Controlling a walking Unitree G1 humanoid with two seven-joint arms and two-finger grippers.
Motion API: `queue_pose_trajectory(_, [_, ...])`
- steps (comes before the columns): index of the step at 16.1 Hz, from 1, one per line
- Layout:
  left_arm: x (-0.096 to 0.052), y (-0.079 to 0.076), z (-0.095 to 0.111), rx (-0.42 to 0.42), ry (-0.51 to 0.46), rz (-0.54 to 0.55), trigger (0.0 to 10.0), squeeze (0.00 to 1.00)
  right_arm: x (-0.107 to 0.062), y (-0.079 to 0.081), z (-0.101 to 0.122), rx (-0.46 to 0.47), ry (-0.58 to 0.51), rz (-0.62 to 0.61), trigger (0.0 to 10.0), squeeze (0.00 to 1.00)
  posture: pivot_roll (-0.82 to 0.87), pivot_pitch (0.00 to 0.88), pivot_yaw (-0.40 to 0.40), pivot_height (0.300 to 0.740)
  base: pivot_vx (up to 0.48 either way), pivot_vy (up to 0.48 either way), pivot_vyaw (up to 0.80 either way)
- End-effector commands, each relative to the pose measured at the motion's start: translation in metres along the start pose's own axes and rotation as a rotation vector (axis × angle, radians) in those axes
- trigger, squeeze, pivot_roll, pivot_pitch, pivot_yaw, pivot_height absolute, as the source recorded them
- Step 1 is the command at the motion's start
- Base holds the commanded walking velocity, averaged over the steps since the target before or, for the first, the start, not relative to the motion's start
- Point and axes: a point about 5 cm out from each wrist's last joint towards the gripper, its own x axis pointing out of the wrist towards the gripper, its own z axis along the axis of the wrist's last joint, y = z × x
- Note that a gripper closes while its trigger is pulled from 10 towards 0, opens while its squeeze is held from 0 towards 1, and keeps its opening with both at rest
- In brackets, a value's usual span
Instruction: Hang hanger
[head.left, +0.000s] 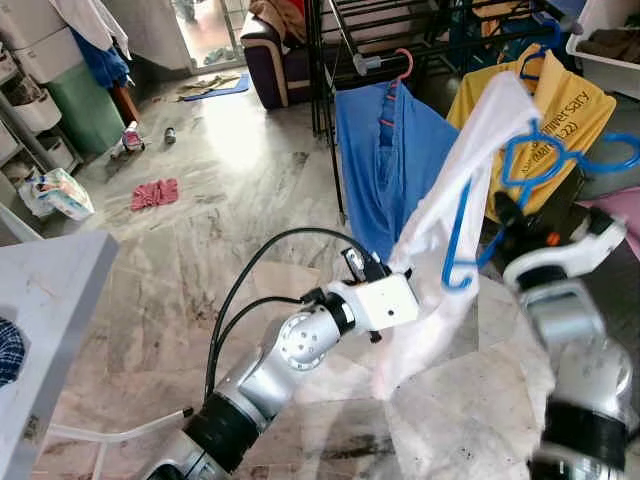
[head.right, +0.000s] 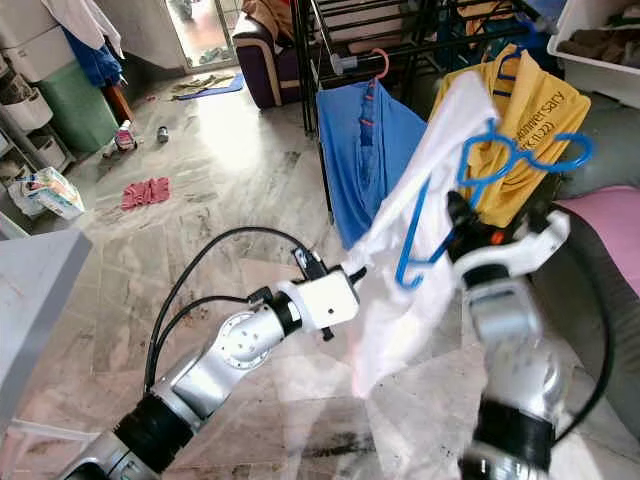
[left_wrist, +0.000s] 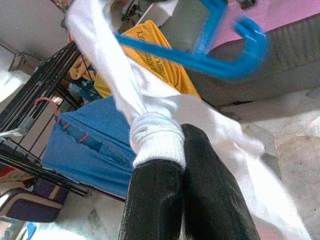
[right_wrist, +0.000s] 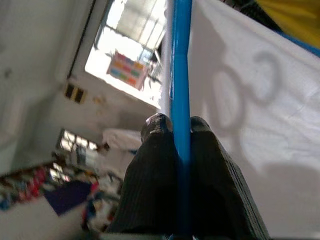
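Starting at your far left, a grey table (head.left: 50, 290) edge juts into the head view, and beyond it on the marble floor (head.left: 230, 170) lie a red cloth (head.left: 155, 192) and a printed packet (head.left: 60, 193). Moving in, your left arm reaches up and across toward the middle; its left gripper (left_wrist: 172, 150) is clamped on a bunched fold of the white garment (head.left: 450, 200), which the wrist camera shows pinched tight between the two black fingers (left_wrist: 155, 200). That garment runs up and to the right from there, stretched over the blue hanger (head.left: 545, 160), with its loose lower end hanging down past your left wrist. Behind it, a blue shirt (head.left: 385, 160) hangs on a red hanger (head.left: 400, 65) from the black drying rack (head.left: 370, 30), and just right of that a yellow T-shirt (head.left: 570, 110) hangs from the same rack. On your right, the right gripper (right_wrist: 177, 125) is closed on a thin blue bar of the blue hanger, one finger on either side of it, holding the hanger up in front of the yellow T-shirt; its hook points right, away from the rack's bars. A pink cushion (head.left: 620, 210) sits at the far right edge.
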Motion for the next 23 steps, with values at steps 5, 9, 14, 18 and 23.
queue_pose_trajectory(5, [-0.019,-0.020,-0.034,-0.062,0.138,-0.060,10.0,0.00,0.015,0.028,0.014,-0.107,-0.090,0.086,10.0,0.00,-0.07,0.005,0.077,0.740,0.000,0.000,0.00])
queue_pose_trajectory(9, [-0.032,-0.032,-0.052,-0.116,0.215,-0.085,10.0,0.00,0.020,0.025,0.007,-0.476,-0.024,0.081,10.0,0.00,-0.06,0.005,0.074,0.740,0.000,0.000,0.00])
queue_pose_trajectory(14, [-0.023,-0.034,-0.058,-0.220,0.261,-0.072,10.0,0.55,0.018,0.035,-0.006,-0.862,0.003,0.192,10.0,0.00,-0.07,0.007,0.063,0.740,0.000,0.000,0.00])
queue_pose_trajectory(18, [-0.009,-0.042,-0.051,-0.273,0.237,-0.115,10.0,1.00,0.007,0.043,-0.026,-0.868,-0.010,0.292,10.0,0.00,-0.07,0.014,0.063,0.740,0.000,0.000,0.00])
queue_pose_trajectory(23, [-0.016,-0.015,-0.047,-0.308,0.199,-0.020,10.0,1.00,-0.007,0.036,-0.032,-0.948,0.014,0.351,10.0,0.00,-0.07,0.020,0.064,0.740,0.000,0.000,0.00])
